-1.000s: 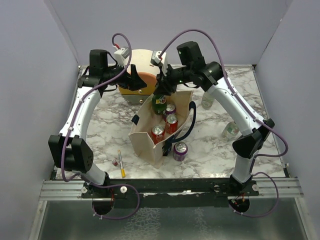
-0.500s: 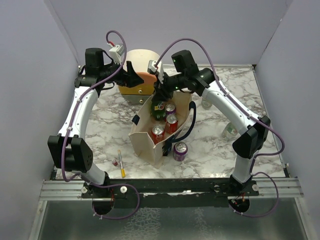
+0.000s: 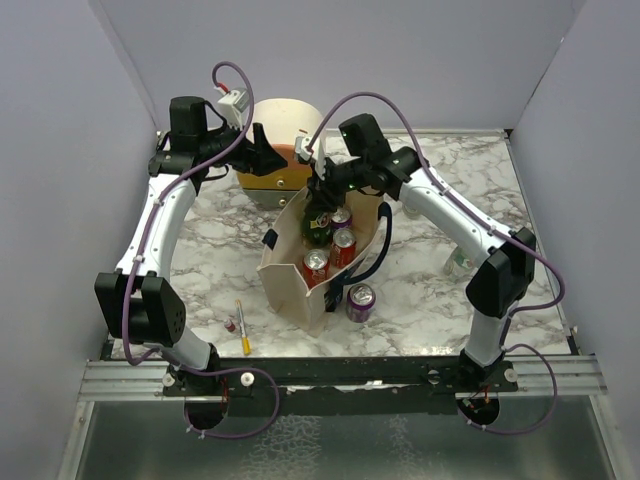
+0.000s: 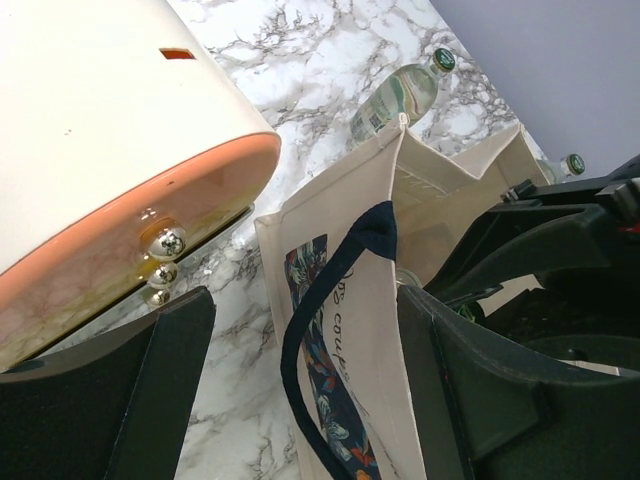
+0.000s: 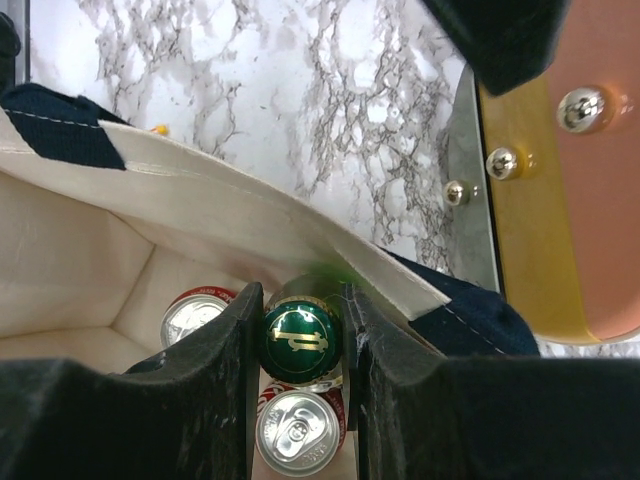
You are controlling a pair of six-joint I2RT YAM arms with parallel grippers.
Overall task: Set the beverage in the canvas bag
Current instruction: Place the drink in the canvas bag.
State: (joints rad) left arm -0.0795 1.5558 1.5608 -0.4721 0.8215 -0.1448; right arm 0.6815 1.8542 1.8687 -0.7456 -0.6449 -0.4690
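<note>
The canvas bag stands upright in the middle of the desk, its mouth open to the ceiling. This lets drinks go straight down into it. Two red cans and a purple one are already packed upright on its floor, with a gap at the end nearest the far edge.

The right hand reaches over that far end and is clenched on the cap of a green bottle, one finger on each side of the cap. Holding it by the top keeps the bottle vertical and the fingers above the cloth rim, so only the narrow body has to slip past the cans. In the overhead view the bottle's body seems to be inside the bag. Whether its base has reached the bottom is hidden.

The left hand hangs released beside the bag's far wall, grasping nothing. Its wrist view looks past spread fingers at the navy handle and the printed panel. It sits just in front of the cream-and-orange drawer box by the far edge. It is probably placed there to steady the wall if the cloth folds inward.

A purple can waits on the desk, just beside the bag's near end. A clear bottle lies toward the far right corner.

By my reading the placing is nearly done, and what remains is a short lowering and a clean release.
</note>
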